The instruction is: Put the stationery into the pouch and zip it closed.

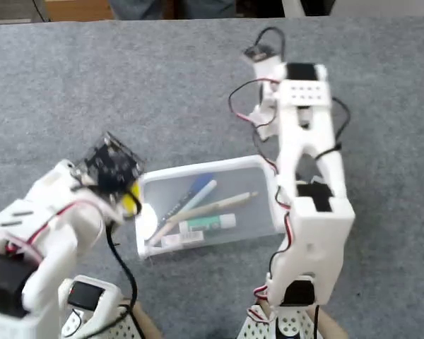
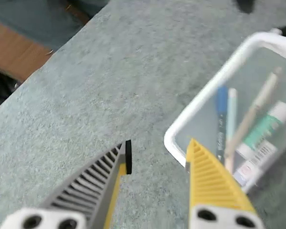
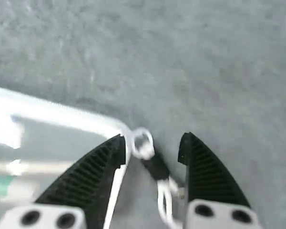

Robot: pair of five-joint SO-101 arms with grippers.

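Two arms work a grey table [image 1: 127, 92], with the pouch [image 1: 198, 171] lying flat between them, its long side running left to right. The left arm [image 1: 56, 226] stands near left and the right arm [image 1: 307, 176] reaches over the pouch's right end, one at each end, seemingly so that one can steady it while the other draws the zip. The stationery is in the clear pouch: pens [image 1: 198, 198] laid slantwise and a glue stick [image 1: 208, 224] on the near side of them, so the filling looks done and the zip is what remains. Whether the zip is already part-closed cannot be told. The left gripper [image 2: 159, 145] is spread wide and has hold of nothing; its yellow finger sits over the pouch's left corner [image 2: 174, 136], the grey one over bare table, placed as if to pinch that end. The right gripper [image 3: 152, 138] is also parted and holding nothing, with the zip pull [image 3: 143, 143] at the pouch's right corner lying between its fingertips, not yet pinched.
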